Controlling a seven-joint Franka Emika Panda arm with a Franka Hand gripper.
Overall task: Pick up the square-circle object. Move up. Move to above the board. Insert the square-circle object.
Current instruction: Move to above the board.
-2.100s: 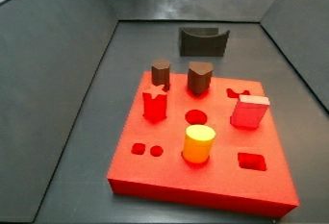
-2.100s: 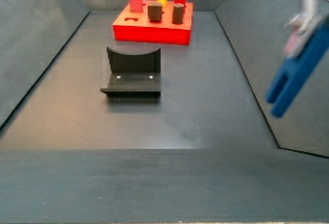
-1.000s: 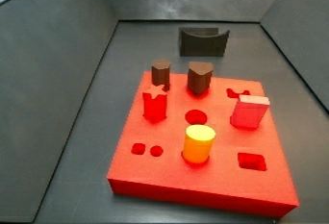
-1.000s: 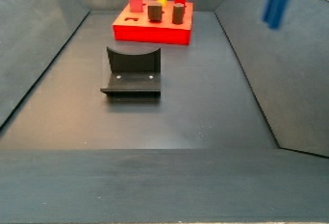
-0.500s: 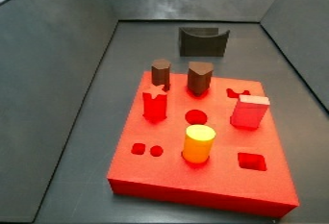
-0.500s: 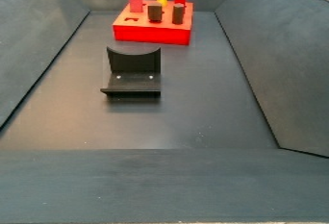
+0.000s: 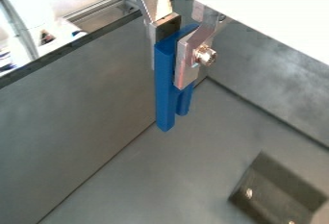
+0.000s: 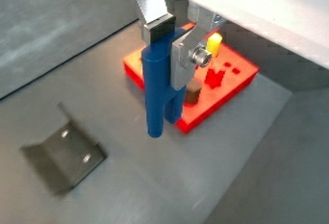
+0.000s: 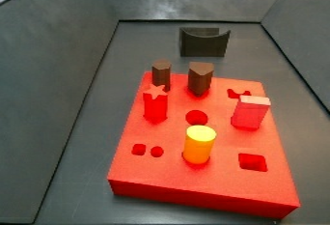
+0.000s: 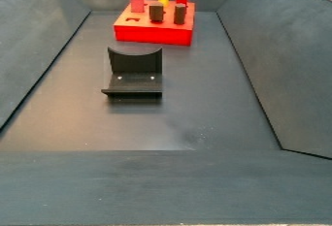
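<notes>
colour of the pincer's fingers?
Blue fingers, shut on nothing; clearest in a wrist view.

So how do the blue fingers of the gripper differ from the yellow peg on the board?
The blue fingers are long and slim; the yellow peg is short and stout. The blue fingers hang above the floor, shut on nothing in both wrist views; the yellow peg stands seated in the red board. The blue fingers show in no side view; the yellow peg does. Both stand roughly upright.

board: 1 | pegs: 5 | fixture: 1 | hand: 1
</notes>
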